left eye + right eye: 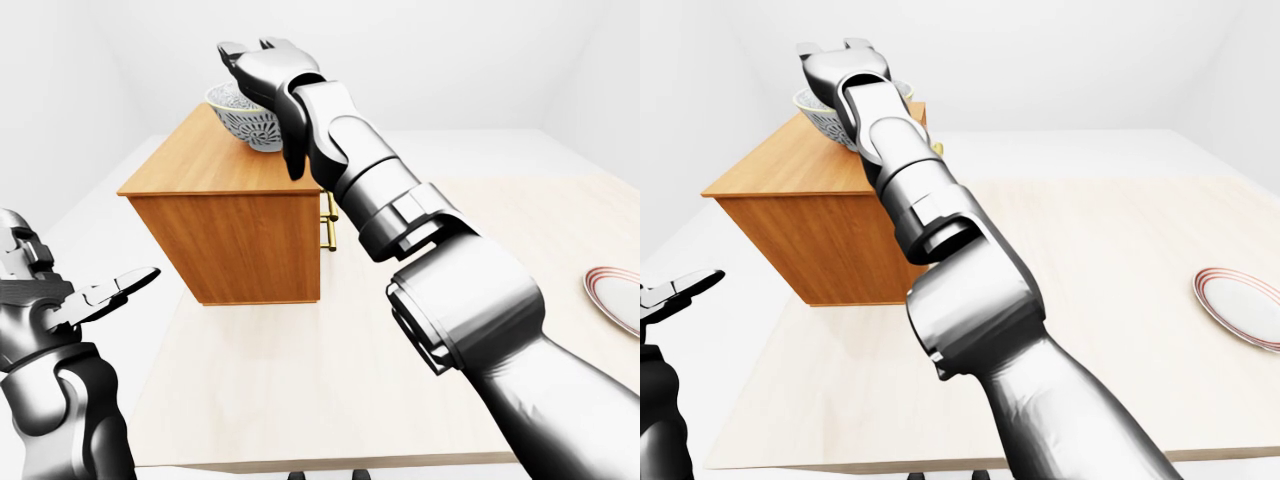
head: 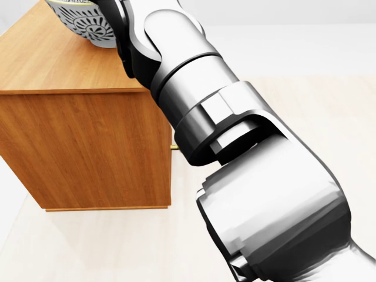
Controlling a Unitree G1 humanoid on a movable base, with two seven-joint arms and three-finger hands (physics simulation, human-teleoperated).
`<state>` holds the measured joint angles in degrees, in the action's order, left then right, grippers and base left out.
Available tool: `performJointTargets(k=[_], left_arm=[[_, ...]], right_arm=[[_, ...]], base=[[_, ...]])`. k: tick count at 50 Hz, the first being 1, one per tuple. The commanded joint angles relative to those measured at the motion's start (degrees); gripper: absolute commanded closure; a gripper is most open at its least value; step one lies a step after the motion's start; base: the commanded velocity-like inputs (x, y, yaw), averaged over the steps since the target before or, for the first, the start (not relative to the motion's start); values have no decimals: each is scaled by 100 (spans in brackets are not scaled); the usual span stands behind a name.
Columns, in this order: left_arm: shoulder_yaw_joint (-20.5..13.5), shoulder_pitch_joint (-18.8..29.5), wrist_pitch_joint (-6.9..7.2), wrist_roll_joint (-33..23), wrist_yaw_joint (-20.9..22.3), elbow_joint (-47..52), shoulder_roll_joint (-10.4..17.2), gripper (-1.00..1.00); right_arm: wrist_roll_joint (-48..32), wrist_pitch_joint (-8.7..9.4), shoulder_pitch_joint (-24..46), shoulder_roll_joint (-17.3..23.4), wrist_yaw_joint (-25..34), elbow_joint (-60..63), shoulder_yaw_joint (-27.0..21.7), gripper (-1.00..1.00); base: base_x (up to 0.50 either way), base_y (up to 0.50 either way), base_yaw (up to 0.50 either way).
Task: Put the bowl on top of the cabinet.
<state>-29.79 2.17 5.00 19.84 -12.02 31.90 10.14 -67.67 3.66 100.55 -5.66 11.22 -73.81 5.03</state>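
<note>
Patterned bowl [image 1: 245,125] on wooden cabinet [image 1: 230,230] top, right hand [image 1: 262,62] over its rim, grip not discernible, left hand [image 1: 95,298] low at left, fingers spread, holding nothing, 1 plate [image 1: 615,300] on table [image 1: 300,380].

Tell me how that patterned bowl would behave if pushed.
The bowl looks rigid, probably ceramic: stiff, likely breakable if it falls off the cabinet. It narrows to a small foot, so a push at the rim might tip it. Its smooth wall may slip in the right robot hand.
</note>
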Motion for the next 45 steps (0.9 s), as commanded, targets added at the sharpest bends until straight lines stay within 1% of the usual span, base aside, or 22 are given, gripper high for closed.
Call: performJointTargets(k=[1, 6, 9, 10, 13, 14, 15, 17, 18, 19, 24, 25, 32, 38, 45], left_arm=[[9, -15, 0, -4, 11, -3, -13, -100], [-1, -20, 0, 16, -3, 52, -11, -100], [1, -20, 0, 13, -7, 66, -14, -100], [1, -21, 0, 11, -4, 65, -16, -100], [3, -18, 0, 5, -1, 43, -20, -100], [5, -19, 0, 5, -6, 62, -17, -100], [0, -18, 0, 9, -7, 70, -14, -100], [-18, -17, 0, 25, -10, 81, -9, -100], [-22, -14, 0, 27, -11, 82, -8, -100], [-18, -10, 0, 23, -15, 80, -7, -100], [-17, 3, 0, 17, -8, 47, 0, -100], [-20, 5, 0, 21, -8, 46, 4, -100], [-17, 16, 0, 14, 0, -1, 9, -100], [-5, 11, 0, 0, 5, -36, 1, -100], [12, 3, 0, -3, -4, -9, -5, -100]], right_arm=[[129, -164, 400, -147, 3, 86, -36, -100], [252, -246, 808, -194, 20, 163, -64, -100], [363, -240, 1036, -190, 75, 203, -102, -100], [401, -273, 1155, -173, 103, 228, -113, -100], [499, -286, 1420, -139, 136, 269, -139, -100], [552, -213, 1576, -139, 239, 318, -164, -100], [514, -92, 1671, -129, 327, 341, -117, -100], [543, -175, 1787, -112, 215, 430, -114, -100], [580, -58, 1876, -110, 203, 457, -147, -100], [634, -30, 1945, -112, 230, 501, -171, -100], [827, 134, 1945, -116, 275, 854, -190, -100], [795, 134, 1945, -113, 363, 911, -133, -100], [1039, 134, 1945, -65, 670, 1482, -234, -100], [1352, 134, 1945, -7, 599, 1818, -352, -100], [1631, 134, 1945, 66, 677, 2038, -325, -100]], base=[[0, 0, 0], [0, 0, 0], [0, 0, 0], [0, 0, 0], [0, 0, 0], [0, 0, 0], [0, 0, 0], [0, 0, 0], [0, 0, 0], [0, 0, 0], [0, 0, 0], [0, 0, 0], [0, 0, 0], [0, 0, 0], [0, 0, 0]])
